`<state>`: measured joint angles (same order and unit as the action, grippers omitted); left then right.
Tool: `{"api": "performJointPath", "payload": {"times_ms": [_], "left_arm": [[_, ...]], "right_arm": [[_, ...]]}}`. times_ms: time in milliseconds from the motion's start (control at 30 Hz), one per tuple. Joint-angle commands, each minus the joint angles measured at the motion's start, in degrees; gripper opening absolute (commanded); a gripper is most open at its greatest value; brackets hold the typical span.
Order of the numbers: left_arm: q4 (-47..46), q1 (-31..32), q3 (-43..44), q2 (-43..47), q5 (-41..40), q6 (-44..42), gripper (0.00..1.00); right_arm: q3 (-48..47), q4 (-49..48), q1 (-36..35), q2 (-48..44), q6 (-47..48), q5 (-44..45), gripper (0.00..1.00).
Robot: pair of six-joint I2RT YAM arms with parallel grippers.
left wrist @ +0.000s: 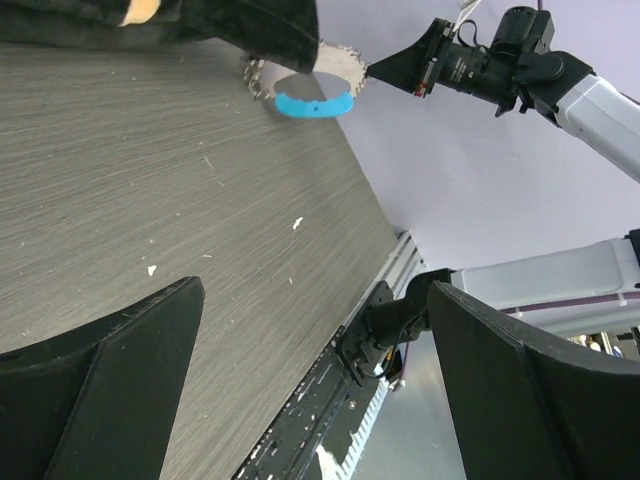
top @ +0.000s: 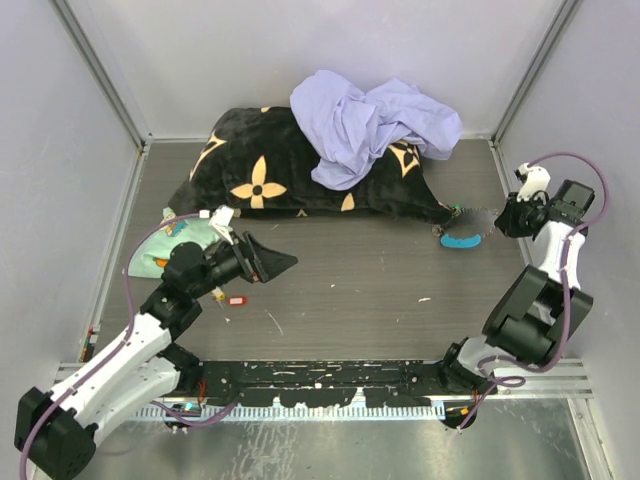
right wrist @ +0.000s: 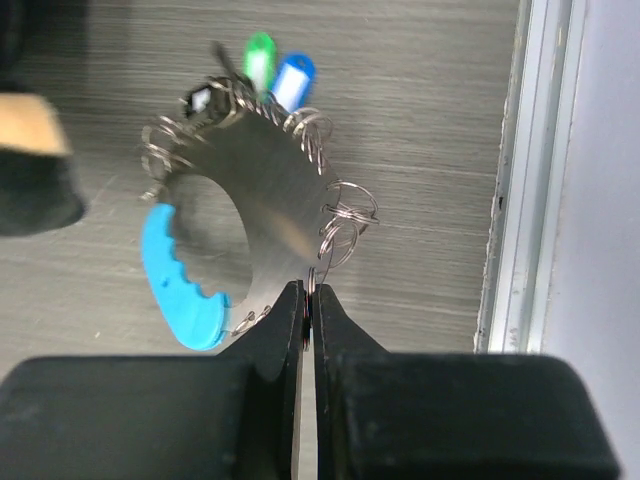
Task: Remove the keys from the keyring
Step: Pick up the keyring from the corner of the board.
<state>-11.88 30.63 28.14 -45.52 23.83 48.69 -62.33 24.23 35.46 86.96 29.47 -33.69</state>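
- Right gripper (right wrist: 308,296) was pinched tight on the keyring (right wrist: 265,175). Its fingers were pressed together on the metal rim nearest the wrist camera, right in among the little wire loops.
- The keyring sat near the right edge of the bench (top: 350,290), about halfway back and just off the right corner of the pillow (top: 250,150). From the top view it looked maybe lifted a bit off the surface, but honestly it was hard to tell.
- Its blue crescent (right wrist: 178,285) was on the lower left of the ring in the right wrist view.
- Green key (right wrist: 260,52) and blue key (right wrist: 293,80) hung side by side on the far rim of the ring, opposite the pinch.
- Left gripper (left wrist: 318,290) was spread wide with nothing in it. It hovered over the bench toward the left edge, pointing across at the ring and well apart from it.
- Red key (top: 237,299) lay loose on the bench just beside the left arm, on the side toward the near edge.
- Mint cloth (top: 170,240) lay by the left edge, partly hidden behind the left arm.
- Lavender cloth (top: 375,125) was heaped on top of the pillow, back at the far edge.
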Motion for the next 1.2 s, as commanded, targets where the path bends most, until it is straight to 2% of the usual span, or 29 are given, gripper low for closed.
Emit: {"api": "performJointPath", "payload": {"times_ms": [0, 167, 300, 533, 733, 1000, 1167], "left_arm": [[-3.84, -0.17, -2.94, 7.02, 1.63, -0.94, 0.96], [-2.87, 0.08, -6.54, 17.28, 3.04, -0.88, 0.93], [0.13, 0.88, -8.83, 26.14, 3.67, -0.96, 0.92], [2.83, 1.1, -11.94, 36.34, 2.36, -1.39, 0.92], [0.16, 1.1, -12.64, 34.26, 4.32, -1.95, 0.9], [-5.92, 1.34, -12.89, 28.43, 5.09, -3.28, 0.9], [-10.0, 1.85, -13.72, 24.7, 3.63, -3.47, 0.9]], "right_arm": [[-2.51, 14.58, -1.92, -8.85, 9.68, -4.96, 0.01], [-3.98, 25.15, -9.25, -18.96, 12.81, -4.92, 0.01], [-6.28, 29.04, -17.57, -24.14, 10.47, -3.76, 0.01], [-12.49, 33.47, -29.31, -25.88, 4.57, -5.31, 0.01], [-13.33, 34.62, -35.11, -26.05, 4.84, -9.74, 0.01], [-13.73, 35.93, -40.58, -24.21, 12.09, -19.19, 0.01], [-14.71, 36.24, -45.66, -20.85, 15.92, -19.74, 0.01]]}}
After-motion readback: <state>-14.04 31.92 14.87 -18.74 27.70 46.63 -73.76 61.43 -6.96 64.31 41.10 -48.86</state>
